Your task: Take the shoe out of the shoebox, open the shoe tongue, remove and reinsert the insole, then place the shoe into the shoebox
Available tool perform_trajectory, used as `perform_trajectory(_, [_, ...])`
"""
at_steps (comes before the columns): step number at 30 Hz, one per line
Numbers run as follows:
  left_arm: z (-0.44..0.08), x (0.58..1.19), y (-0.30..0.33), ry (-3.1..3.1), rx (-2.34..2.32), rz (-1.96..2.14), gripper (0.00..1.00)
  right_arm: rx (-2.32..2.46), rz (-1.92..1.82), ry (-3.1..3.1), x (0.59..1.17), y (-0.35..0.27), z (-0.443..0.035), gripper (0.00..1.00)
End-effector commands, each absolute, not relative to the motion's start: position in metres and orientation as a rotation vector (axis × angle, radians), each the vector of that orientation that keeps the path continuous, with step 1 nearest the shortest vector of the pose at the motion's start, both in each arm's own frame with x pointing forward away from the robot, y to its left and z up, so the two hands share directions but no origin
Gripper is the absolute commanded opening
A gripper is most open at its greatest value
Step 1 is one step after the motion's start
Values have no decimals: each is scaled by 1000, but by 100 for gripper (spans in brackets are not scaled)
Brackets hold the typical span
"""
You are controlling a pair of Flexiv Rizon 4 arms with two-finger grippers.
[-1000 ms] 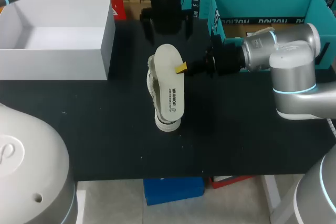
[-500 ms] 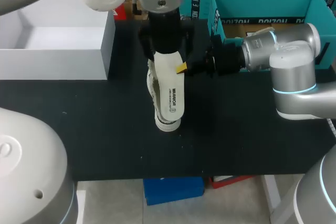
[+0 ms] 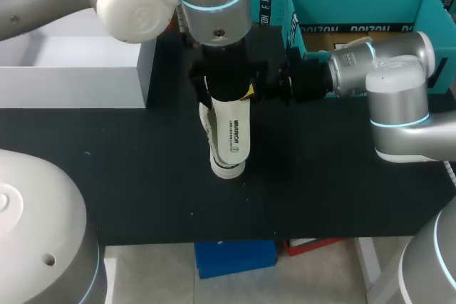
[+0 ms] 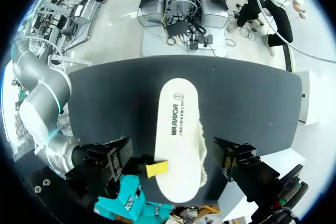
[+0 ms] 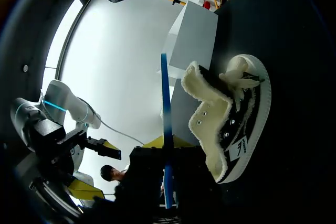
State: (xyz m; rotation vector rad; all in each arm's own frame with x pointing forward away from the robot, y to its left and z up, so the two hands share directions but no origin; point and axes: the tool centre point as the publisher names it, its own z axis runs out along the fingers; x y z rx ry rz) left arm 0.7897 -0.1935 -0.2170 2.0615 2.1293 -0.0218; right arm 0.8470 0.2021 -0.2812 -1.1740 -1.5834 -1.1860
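Our right gripper (image 5: pixel 167 141) pinches the insole (image 4: pixel 178 124) at 1 long edge, its 2 yellow tips pressed together on it. Our left gripper (image 4: pixel 172 157) hangs above with its 2 fingers (image 4: pixel 113 158) spread wide, 1 on each side of the insole, neither touching. The shoe (image 5: pixel 239 129) stands upright on the table (image 3: pixel 142 176), directly under the insole and below both pairs of fingers. We judge a handover is due: centre the left fingers, close clear of the right tip, squeeze lightly as the insole may bow, then free the right.
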Motion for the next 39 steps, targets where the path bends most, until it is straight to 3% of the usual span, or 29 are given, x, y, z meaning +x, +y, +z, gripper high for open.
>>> perform_trajectory(1, [-218, 776, -186, 2113, 2044, -18, 100, -1174, -1185, -1583, 848, 203, -282, 0])
perform_trajectory(10, [-219, 761, -172, 2112, 1990, -65, 100, -1174, -1185, -1583, 848, 203, -282, 0])
perform_trajectory(22, [-216, 771, -133, 1839, 1770, -577, 100, -1174, -1185, -1583, 848, 203, -282, 0])
perform_trajectory(39, [-219, 789, -114, 1462, 1485, -902, 100, -1174, -1185, -1583, 848, 203, -282, 0])
